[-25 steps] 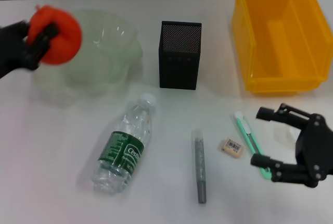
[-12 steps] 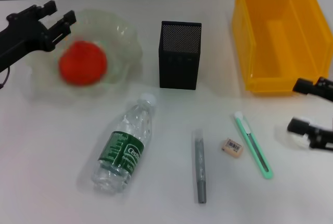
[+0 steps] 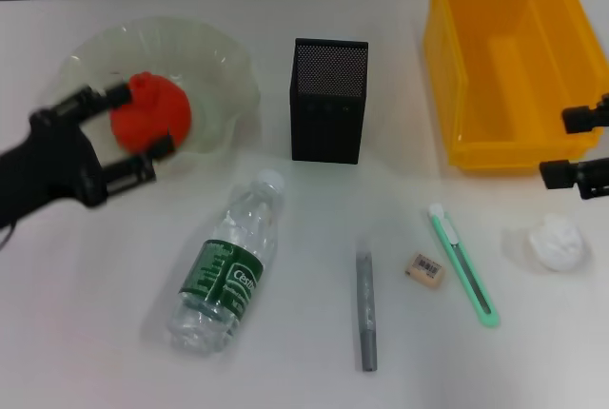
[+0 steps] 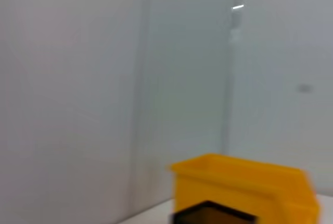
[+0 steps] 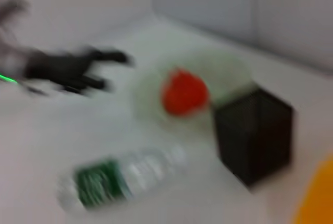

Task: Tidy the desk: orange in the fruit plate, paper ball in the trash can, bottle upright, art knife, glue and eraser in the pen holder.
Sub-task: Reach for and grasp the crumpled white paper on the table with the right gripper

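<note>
Orange sits in fruit plate — left pincer wide open, empty; right pincer open at table edge.

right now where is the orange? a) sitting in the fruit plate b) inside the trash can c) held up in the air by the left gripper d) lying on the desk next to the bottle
a: the orange sits inside the fruit plate, with the open left gripper clear of it and not lifting it.

Glossy yellow plastic trash can, matt black metal-mesh pen holder — translucent ribbed fruit plate, clear crinkled plastic bottle, crumpled paper ball
</note>
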`<state>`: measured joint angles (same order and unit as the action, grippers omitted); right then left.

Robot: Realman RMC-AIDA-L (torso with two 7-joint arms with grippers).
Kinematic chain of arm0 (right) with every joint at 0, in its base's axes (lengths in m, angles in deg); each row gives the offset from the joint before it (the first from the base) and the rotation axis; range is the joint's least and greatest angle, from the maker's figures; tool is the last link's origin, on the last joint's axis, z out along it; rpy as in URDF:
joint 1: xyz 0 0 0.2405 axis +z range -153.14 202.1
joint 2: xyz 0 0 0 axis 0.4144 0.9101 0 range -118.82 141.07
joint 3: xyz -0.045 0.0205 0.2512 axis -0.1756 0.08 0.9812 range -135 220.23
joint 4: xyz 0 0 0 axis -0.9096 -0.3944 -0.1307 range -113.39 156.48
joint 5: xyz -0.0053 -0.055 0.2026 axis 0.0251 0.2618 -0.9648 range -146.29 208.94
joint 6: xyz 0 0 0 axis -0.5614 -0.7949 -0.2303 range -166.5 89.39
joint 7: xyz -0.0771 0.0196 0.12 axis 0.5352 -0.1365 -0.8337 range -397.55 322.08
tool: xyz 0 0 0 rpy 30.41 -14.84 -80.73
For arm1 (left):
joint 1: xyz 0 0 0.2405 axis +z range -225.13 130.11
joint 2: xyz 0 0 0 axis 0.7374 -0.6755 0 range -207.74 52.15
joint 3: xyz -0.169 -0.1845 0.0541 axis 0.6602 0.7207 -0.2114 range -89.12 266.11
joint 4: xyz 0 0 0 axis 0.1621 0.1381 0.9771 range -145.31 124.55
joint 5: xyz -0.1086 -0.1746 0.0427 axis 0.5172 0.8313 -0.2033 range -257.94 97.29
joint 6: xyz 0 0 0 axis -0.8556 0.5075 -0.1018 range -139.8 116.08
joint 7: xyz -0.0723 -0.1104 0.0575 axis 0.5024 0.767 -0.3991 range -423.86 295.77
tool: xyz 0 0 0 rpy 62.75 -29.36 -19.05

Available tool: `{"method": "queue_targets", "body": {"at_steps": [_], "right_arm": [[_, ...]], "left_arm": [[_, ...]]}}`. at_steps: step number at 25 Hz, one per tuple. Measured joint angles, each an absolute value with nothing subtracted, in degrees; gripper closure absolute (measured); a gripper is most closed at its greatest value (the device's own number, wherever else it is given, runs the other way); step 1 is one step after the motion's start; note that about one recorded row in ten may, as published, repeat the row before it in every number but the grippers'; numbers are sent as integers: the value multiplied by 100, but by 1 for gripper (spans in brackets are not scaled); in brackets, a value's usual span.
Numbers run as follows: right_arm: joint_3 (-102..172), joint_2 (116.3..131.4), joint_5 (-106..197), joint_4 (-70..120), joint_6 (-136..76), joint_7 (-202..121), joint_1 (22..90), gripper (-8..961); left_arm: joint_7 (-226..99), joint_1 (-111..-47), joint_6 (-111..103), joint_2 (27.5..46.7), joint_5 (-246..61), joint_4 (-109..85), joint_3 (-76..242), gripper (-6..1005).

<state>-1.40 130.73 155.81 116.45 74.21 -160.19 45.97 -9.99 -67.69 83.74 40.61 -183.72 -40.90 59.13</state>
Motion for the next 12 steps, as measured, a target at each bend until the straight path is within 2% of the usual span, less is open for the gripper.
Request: {"method": "queue_targets", "body": {"at_steps": [5,12], "right_arm": [[-1306,13068,17369,12493,7544,-17716,5022,117],[-2275,13062,18402,11703,7037,-18127,5222,119]], "left_arm": [[-1119,-6670,8462,4075,-18372,-3906,5852,167],[-1207,-6676,8343,4077,-18387,-3782,5834,167]]}}
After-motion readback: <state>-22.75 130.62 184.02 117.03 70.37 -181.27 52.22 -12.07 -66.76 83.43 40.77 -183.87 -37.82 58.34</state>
